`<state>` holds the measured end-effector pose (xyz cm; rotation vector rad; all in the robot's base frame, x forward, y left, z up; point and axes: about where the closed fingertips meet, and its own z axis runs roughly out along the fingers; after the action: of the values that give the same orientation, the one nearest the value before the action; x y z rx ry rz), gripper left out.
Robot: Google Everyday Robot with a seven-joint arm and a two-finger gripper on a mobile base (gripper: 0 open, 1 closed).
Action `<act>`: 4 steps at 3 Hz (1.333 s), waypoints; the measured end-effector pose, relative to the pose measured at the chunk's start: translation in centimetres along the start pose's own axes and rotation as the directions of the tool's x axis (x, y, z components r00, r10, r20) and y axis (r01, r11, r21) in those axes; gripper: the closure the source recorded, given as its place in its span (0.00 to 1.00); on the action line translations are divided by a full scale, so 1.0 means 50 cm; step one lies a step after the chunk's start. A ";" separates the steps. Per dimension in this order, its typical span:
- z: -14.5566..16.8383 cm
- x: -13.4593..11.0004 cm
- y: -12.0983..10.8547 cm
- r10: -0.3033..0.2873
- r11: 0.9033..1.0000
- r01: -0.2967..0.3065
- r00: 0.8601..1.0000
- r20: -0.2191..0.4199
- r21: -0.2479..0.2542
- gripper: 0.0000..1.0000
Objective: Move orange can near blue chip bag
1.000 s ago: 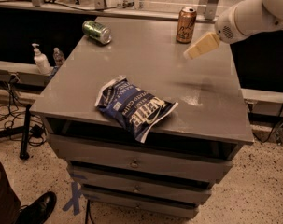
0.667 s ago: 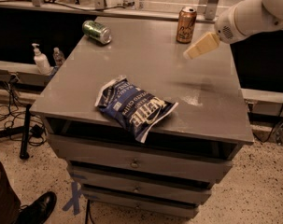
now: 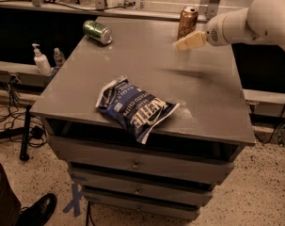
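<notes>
1. Hand: cream-coloured, at the end of a white arm that reaches in from the right. It is at the far right of the desk, and its tip points left across the lower part of the orange can.
2. Orange can: a copper-orange drink can with a silver top, upright at the far edge of the desk, right of centre. Dark markings run down its side.
3. Change over the last second: the hand has shifted left and slightly up, so it now overlaps the foot of the orange can instead of sitting to its lower right. The orange can itself has not moved.
4. State of the hand: whether it is spread or pressed together cannot be told. Contact with the orange can is likewise uncertain, and nothing is visibly held.
5. Blue chip bag: dark blue and glossy with white lettering. It lies flat near the front edge of the desk, one corner overhanging, well apart from the orange can and in the same place as before.
6. Green can: on its side at the far left corner of the desk, also unmoved.
7. Surroundings: drawers sit beneath the desk top, and a pump bottle stands on a ledge to the left.
</notes>
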<state>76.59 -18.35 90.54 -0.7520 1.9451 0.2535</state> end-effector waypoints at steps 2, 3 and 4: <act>0.114 -0.020 -0.091 0.143 0.987 -0.153 0.972 0.188 0.042 0.00; 0.158 -0.039 -0.128 0.152 0.984 -0.172 0.956 0.251 0.057 0.00; 0.189 -0.052 -0.144 0.157 0.981 -0.182 0.948 0.278 0.066 0.18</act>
<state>88.68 -18.47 89.25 -0.4626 1.7467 0.3515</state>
